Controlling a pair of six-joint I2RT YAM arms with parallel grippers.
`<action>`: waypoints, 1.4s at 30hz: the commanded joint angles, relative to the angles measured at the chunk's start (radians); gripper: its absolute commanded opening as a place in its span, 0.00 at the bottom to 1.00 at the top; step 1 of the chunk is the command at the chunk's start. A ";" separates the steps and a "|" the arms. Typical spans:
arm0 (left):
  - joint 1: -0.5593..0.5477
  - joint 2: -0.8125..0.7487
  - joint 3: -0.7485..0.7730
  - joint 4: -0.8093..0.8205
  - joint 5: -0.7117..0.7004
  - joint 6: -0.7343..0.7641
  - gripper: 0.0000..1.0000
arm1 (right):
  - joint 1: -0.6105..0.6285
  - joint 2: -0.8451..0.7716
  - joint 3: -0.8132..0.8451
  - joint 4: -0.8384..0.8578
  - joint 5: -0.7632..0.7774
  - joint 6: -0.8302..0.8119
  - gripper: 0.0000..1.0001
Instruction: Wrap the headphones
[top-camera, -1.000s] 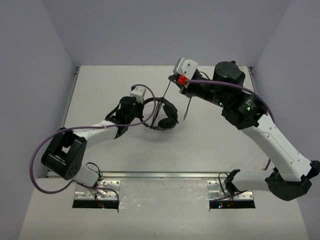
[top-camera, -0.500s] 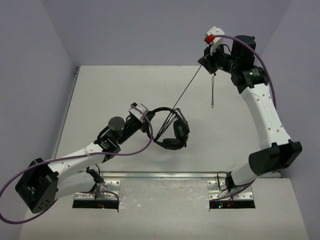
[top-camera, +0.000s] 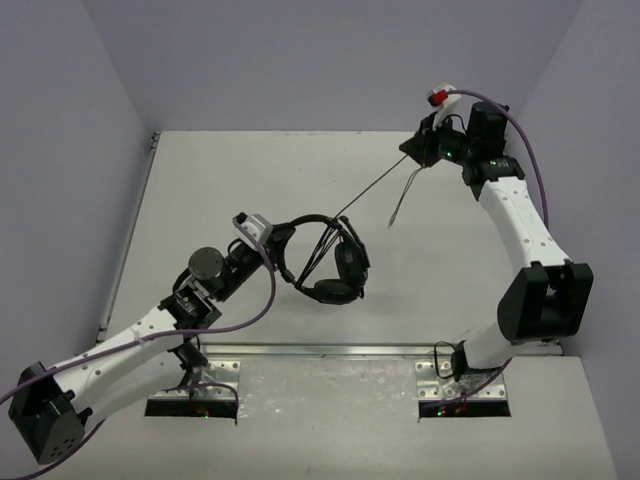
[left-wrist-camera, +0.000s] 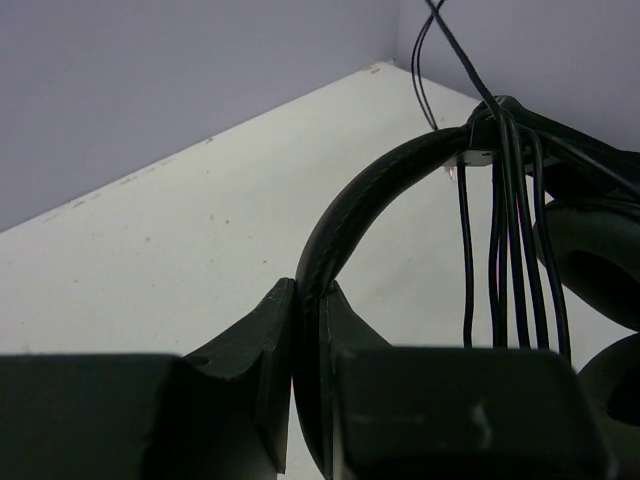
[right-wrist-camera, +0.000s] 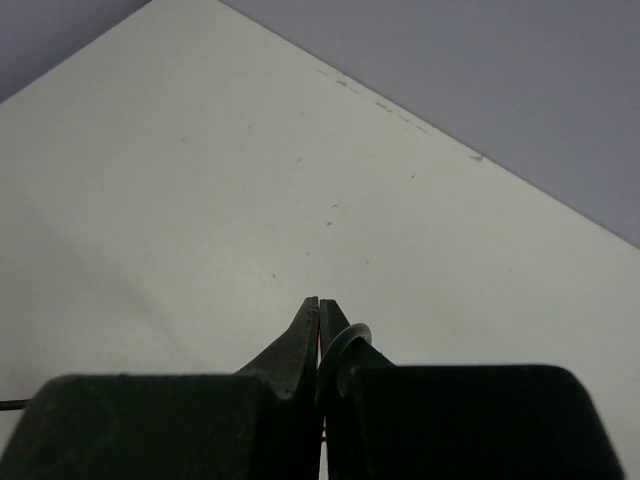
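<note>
Because wrapping needs tight cable, right gripper pinches it far off; left gripper squeezes headband so headphones hold steady.

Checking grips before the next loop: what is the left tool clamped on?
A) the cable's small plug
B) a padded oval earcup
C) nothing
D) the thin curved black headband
D: the left wrist view shows the left tool shut on the thin curved black headband, with loops of thin black cable hanging farther along it.
</note>
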 joint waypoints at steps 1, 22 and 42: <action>-0.036 -0.104 0.063 0.063 -0.028 -0.072 0.00 | -0.007 -0.007 -0.066 0.229 -0.045 0.093 0.01; -0.056 0.112 0.678 -0.316 -0.721 -0.525 0.00 | 0.461 -0.266 -0.764 0.990 -0.073 0.416 0.01; -0.055 0.278 0.811 -0.199 -1.043 -0.488 0.01 | 0.654 -0.405 -1.087 1.282 0.484 0.993 0.01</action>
